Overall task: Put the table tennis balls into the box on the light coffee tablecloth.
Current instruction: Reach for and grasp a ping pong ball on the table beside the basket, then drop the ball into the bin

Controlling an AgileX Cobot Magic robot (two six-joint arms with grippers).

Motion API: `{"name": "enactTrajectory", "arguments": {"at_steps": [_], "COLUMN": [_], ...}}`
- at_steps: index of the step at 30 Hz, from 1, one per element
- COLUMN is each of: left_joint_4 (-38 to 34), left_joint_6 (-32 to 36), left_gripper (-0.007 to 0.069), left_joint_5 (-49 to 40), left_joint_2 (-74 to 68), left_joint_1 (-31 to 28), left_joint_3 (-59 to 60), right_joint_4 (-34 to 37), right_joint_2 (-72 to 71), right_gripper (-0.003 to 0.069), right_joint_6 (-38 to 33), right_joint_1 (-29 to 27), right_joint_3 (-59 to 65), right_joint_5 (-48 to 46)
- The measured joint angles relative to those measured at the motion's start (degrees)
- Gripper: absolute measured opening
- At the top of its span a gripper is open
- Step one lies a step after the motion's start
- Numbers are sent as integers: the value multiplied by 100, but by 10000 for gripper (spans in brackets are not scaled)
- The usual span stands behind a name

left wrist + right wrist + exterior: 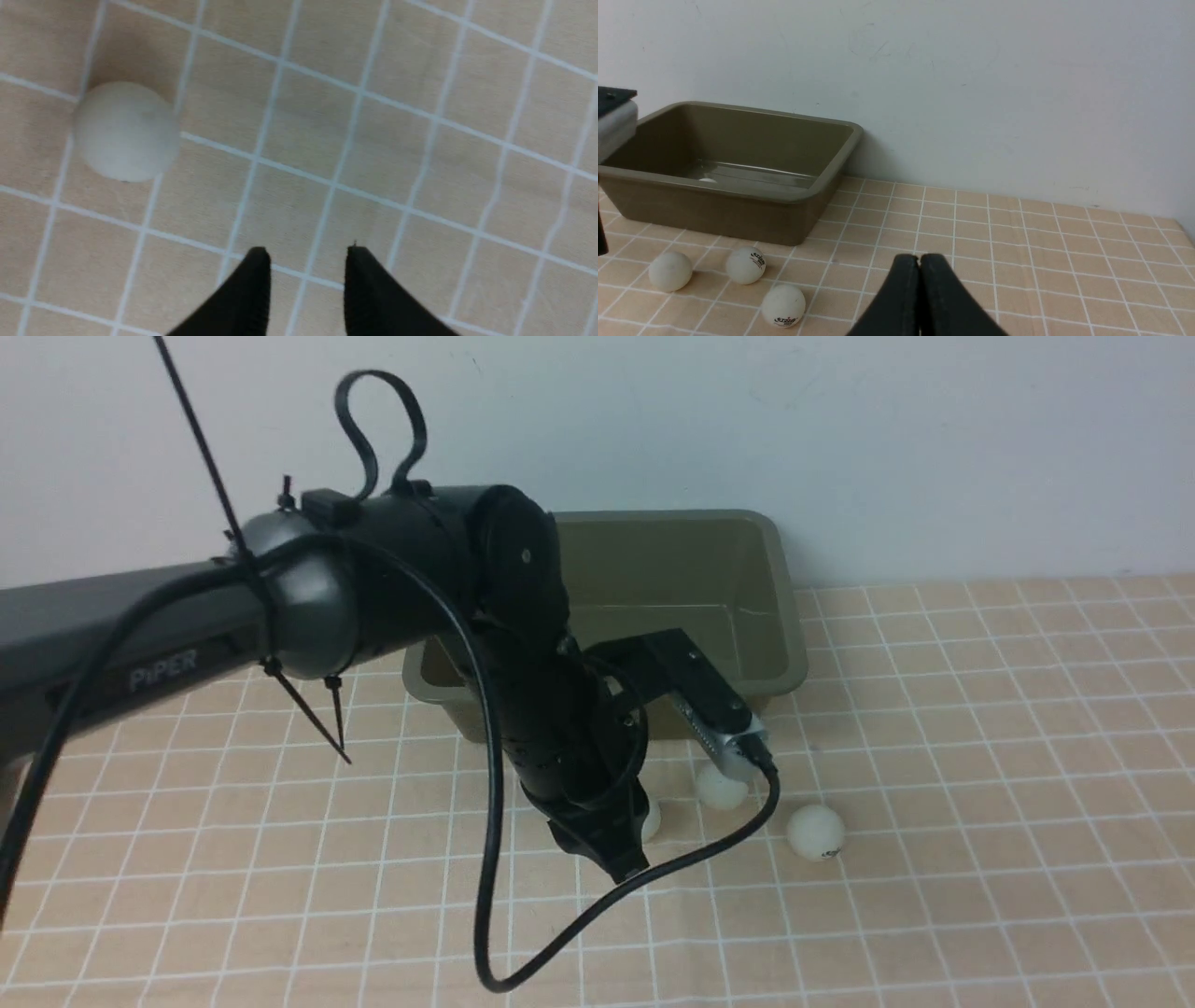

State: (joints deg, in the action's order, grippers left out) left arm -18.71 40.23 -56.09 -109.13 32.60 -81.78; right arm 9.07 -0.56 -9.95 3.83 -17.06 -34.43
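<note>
While three table tennis balls [745, 265] lie on the light coffee tablecloth [1017, 242] by the box [714, 214], perhaps one inside, left gripper [308, 254] hovers part-open, right gripper [920, 263] closed, both empty; light, slippery: pinch across the middle

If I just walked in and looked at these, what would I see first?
Probably the big black left arm, bending down over the peach-tan gridded tablecloth with its left gripper open. Next, three small white table tennis balls lying just in front of the dark olive-green plastic box by the wall.
</note>
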Motion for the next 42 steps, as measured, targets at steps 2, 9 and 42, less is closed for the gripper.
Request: {"name": "enactTrajectory", "arguments": {"at_steps": [2, 9, 42], "left_joint_4": [43, 46, -578], "left_joint_6": [-177, -1458, -911], "left_gripper": [289, 459, 320], "left_joint_5": [205, 848, 1526], "left_joint_2": [-82, -181, -148], "left_joint_1": [0, 0, -120], "left_joint_3": [0, 0, -1067], "right_joint_4": [0, 6, 0], "right_joint_2": [0, 0, 0], "right_gripper": [-18, -18, -18], "right_joint_6": [0, 0, 0], "right_joint_1": [0, 0, 0], "right_joint_3": [0, 0, 0], "right_joint_5": [0, 0, 0]}}
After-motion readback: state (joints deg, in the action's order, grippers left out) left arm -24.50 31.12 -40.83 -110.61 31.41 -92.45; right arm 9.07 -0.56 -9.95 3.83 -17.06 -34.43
